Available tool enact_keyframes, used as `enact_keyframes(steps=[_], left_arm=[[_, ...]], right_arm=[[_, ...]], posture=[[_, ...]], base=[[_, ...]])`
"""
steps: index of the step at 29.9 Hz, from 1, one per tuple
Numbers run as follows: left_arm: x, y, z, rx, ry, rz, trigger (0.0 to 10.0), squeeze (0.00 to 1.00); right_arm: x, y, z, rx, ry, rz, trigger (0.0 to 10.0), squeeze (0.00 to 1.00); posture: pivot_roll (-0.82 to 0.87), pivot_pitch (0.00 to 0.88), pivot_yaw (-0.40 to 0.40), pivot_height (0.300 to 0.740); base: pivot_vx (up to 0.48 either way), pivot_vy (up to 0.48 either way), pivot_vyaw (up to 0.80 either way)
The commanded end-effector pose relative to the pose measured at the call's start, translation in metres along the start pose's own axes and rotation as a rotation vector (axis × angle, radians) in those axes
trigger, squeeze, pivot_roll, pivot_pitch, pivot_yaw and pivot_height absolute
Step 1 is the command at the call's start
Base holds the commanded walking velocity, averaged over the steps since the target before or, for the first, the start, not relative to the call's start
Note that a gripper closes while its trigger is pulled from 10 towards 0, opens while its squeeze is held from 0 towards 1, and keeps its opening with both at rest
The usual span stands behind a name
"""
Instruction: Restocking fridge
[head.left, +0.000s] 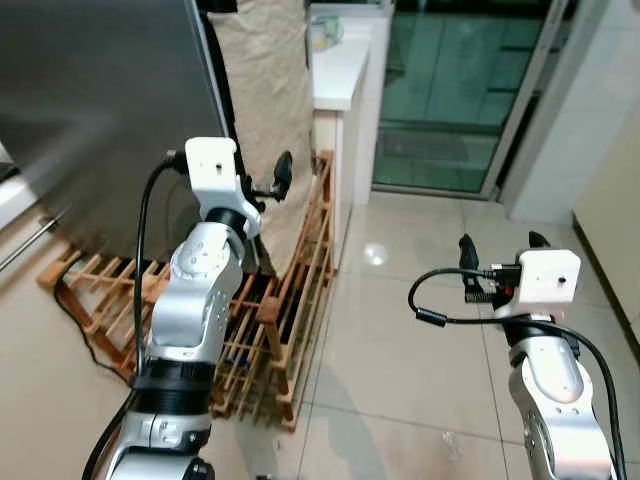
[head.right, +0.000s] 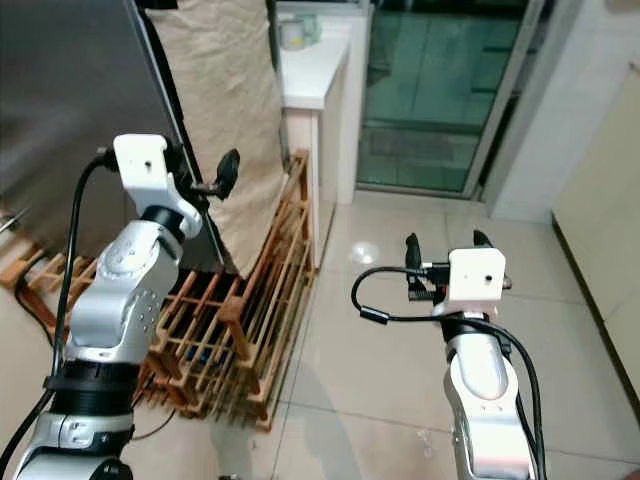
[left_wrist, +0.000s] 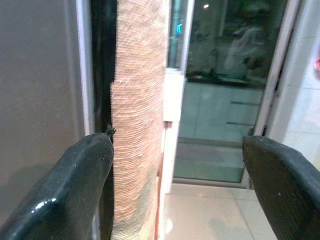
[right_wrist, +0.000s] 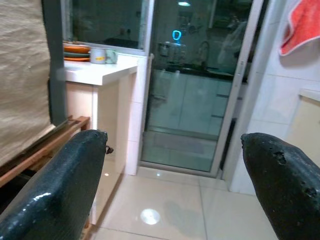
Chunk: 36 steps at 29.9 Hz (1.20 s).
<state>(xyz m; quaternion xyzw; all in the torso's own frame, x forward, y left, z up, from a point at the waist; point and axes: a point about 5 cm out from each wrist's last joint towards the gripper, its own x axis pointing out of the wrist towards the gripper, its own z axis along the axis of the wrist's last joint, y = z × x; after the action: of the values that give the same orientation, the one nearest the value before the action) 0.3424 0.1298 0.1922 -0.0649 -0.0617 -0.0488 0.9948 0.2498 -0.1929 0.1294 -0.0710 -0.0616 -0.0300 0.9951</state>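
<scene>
**Both grippers raised and empty beside the fridge**

One tall grey metal fridge (head.left: 95, 110) stands at the robot's left, its door shut as far as can be seen, with a long silver handle (head.left: 30, 245) low at the near edge. One sheet of beige woven cloth (head.left: 262, 90) hangs just beside the fridge's side. Below both runs one slatted wooden rack (head.left: 285, 330), lying on the pale tiled floor (head.left: 400, 340) and reaching from under the fridge to the white counter (head.left: 338, 70).

Two silver arms are lifted, one on each side. The left gripper (head.left: 268, 185) is held up close to the fridge's edge and the cloth; in the left wrist view its two black fingers (left_wrist: 75, 185) stand wide apart with nothing between them, the cloth and the dark gap beside the fridge showing past them. The right gripper (head.left: 500, 248) hovers over the open floor, well apart from the fridge; its two fingers (right_wrist: 60, 185) are likewise spread wide and hold nothing.

On the white counter sit one stack of orange plates (right_wrist: 76, 49) and two cups (right_wrist: 102, 55) just beside it. Behind the counter is one glass sliding door (head.left: 455, 90) in a pale frame. One red cloth (right_wrist: 300, 25) hangs on the white wall, seen in the right wrist view.
</scene>
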Motion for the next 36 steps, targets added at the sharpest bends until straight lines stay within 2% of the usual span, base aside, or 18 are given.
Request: enact_keyframes(steps=[1, 11, 16, 19, 20, 22, 23, 24, 25, 26, 27, 28, 30, 32, 34, 36], left_arm=[[0.007, 0.003, 0.003, -0.002, -0.015, 0.066, 10.0, 0.0], [0.018, 0.001, 0.003, -0.009, -0.013, 0.115, 10.0, 0.0], [0.025, -0.011, 0.002, -0.033, -0.015, 0.052, 10.0, 0.0], [0.024, -0.01, 0.006, -0.015, -0.045, -0.006, 10.0, 0.0], [0.02, -0.006, 0.007, 0.001, -0.056, -0.036, 10.0, 0.0], [-0.012, 0.012, 0.003, 0.056, -0.062, -0.139, 10.0, 0.0], [-0.012, 0.012, 0.003, 0.056, -0.062, -0.139, 10.0, 0.0], [-0.031, 0.022, -0.001, 0.09, -0.061, -0.167, 10.0, 0.0], [-0.064, 0.037, -0.009, 0.111, -0.043, -0.174, 10.0, 0.0], [-0.064, 0.037, -0.009, 0.111, -0.043, -0.174, 10.0, 0.0], [-0.091, 0.053, -0.017, 0.071, -0.004, -0.085, 10.0, 0.0], [-0.1, 0.06, -0.021, 0.047, 0.015, -0.029, 10.0, 0.0], [-0.11, 0.068, -0.027, -0.014, 0.035, 0.085, 10.0, 0.0], [-0.107, 0.061, -0.024, -0.042, -0.003, 0.156, 10.0, 0.0], [-0.104, 0.05, -0.019, -0.049, -0.027, 0.127, 10.0, 0.0], [-0.099, 0.048, -0.018, -0.064, -0.024, 0.128, 10.0, 0.0]], right_arm=[[0.0, 0.002, 0.001, 0.005, -0.001, 0.007, 10.0, 0.0], [-0.007, 0.006, -0.001, 0.014, 0.015, 0.011, 10.0, 0.0], [-0.009, 0.006, -0.001, 0.014, 0.019, 0.011, 10.0, 0.0], [-0.01, 0.008, 0.002, 0.01, 0.011, 0.014, 10.0, 0.0], [-0.01, 0.008, 0.005, 0.013, -0.001, 0.011, 10.0, 0.0], [-0.014, 0.006, 0.014, 0.026, -0.027, -0.023, 10.0, 0.0], [-0.014, 0.006, 0.014, 0.026, -0.027, -0.023, 10.0, 0.0], [-0.019, 0.004, 0.016, 0.035, -0.026, -0.044, 10.0, 0.0], [-0.031, -0.001, 0.018, 0.044, -0.02, -0.076, 10.0, 0.0], [-0.031, -0.001, 0.018, 0.044, -0.02, -0.076, 10.0, 0.0], [-0.042, -0.005, 0.017, 0.043, -0.015, -0.092, 10.0, 0.0], [-0.045, -0.006, 0.017, 0.043, -0.014, -0.095, 10.0, 0.0], [-0.049, -0.009, 0.015, 0.059, -0.013, -0.102, 10.0, 0.0], [-0.045, -0.011, 0.012, 0.084, -0.01, -0.104, 10.0, 0.0], [-0.039, -0.007, 0.012, 0.088, -0.018, -0.077, 10.0, 0.0], [-0.034, -0.005, 0.013, 0.084, -0.024, -0.063, 10.0, 0.0]], posture=[[-0.16, 0.0, 0.079, 0.74], [-0.17, 0.0, 0.085, 0.74], [-0.18, 0.001, 0.095, 0.74], [-0.19, 0.0, 0.117, 0.74], [-0.19, 0.0, 0.126, 0.74], [-0.19, 0.0, 0.137, 0.74], [-0.19, 0.0, 0.137, 0.74], [-0.18, 0.0, 0.137, 0.74], [-0.17, 0.0, 0.128, 0.74], [-0.17, 0.0, 0.128, 0.74], [-0.15, 0.0, 0.12, 0.74], [-0.15, 0.0, 0.12, 0.74], [-0.14, 0.0, 0.106, 0.74], [-0.14, 0.0, 0.086, 0.74], [-0.13, 0.0, 0.079, 0.74], [-0.12, 0.0, 0.072, 0.74]], base=[[0.0, 0.0, 0.0], [0.0, 0.0, 0.0], [0.0, 0.0, 0.0], [0.0, 0.0, 0.0], [0.0, 0.0, 0.0], [0.0, 0.0, 0.0], [0.0, 0.0, 0.0], [0.0, 0.0, 0.0], [0.0, 0.0, 0.0], [0.0, 0.0, 0.0], [0.0, 0.0, 0.0], [0.0, 0.0, 0.0], [0.0, 0.0, 0.0], [0.0, 0.0, 0.0], [0.0, 0.0, 0.0], [0.0, 0.0, 0.0]])
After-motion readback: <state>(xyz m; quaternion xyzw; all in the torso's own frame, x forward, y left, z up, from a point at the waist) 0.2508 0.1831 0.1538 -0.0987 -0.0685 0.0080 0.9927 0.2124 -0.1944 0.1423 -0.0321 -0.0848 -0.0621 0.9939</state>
